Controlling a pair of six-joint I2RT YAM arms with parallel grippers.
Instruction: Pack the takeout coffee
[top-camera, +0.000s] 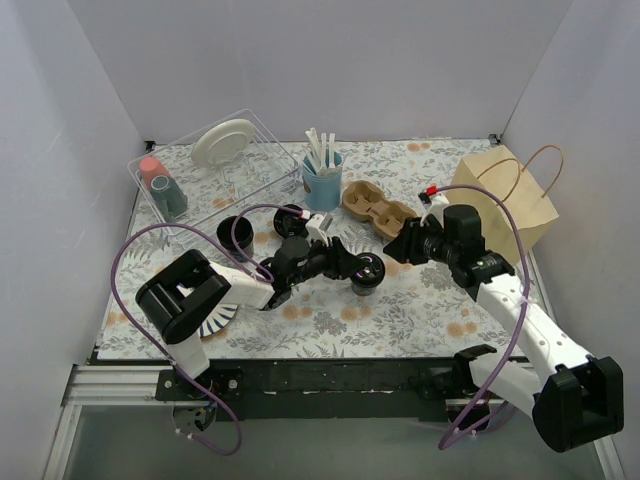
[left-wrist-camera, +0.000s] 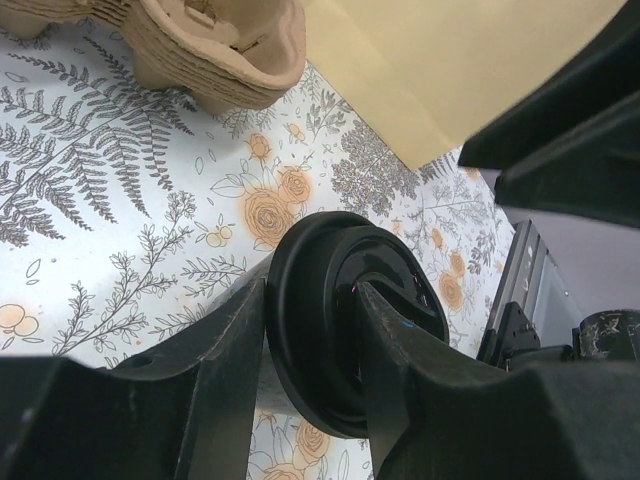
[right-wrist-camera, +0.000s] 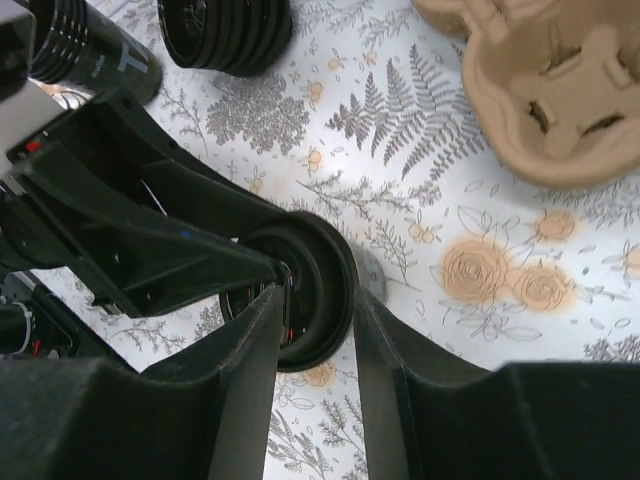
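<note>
Takeout coffee (top-camera: 369, 272) mid-table, clamped between the left gripper (left-wrist-camera: 312, 296) fingers. Resting on or lifted off the floral tablecloth (top-camera: 420, 310): can't tell. Right gripper (right-wrist-camera: 318, 294) jaws spread, both off to the right of the lid, close to it, contact unclear. Free cloth toward the near edge and right of the cup. Pulp cup carrier (top-camera: 379, 206) just behind it. Brown paper bag (top-camera: 505, 192) far right by the wall, well apart from the cup. Stack of black lids (right-wrist-camera: 226, 32) beyond the left arm. Readable writing: a white "T" on a black cylinder (right-wrist-camera: 95, 62) by the left wrist.
</note>
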